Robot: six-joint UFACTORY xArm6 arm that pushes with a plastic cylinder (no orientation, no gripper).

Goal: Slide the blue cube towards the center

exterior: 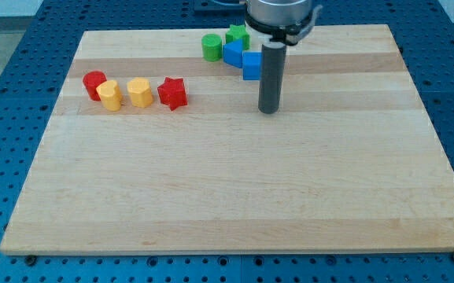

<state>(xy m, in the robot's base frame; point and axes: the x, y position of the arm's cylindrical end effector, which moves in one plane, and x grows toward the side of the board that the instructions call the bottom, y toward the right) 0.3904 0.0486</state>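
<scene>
The blue cube (251, 66) sits near the view's top, a little right of the middle, touching another blue block (233, 53) on its upper left. My tip (269, 110) rests on the board just right of and below the blue cube, a short gap away. The rod rises from the tip to the arm's head at the view's top edge.
A green cylinder (211, 47) and a green star (238, 34) sit beside the blue blocks at the top. At the view's left stands a row: red cylinder (94, 84), yellow block (111, 95), yellow block (139, 91), red star (172, 93). The wooden board (234, 196) lies on a blue perforated table.
</scene>
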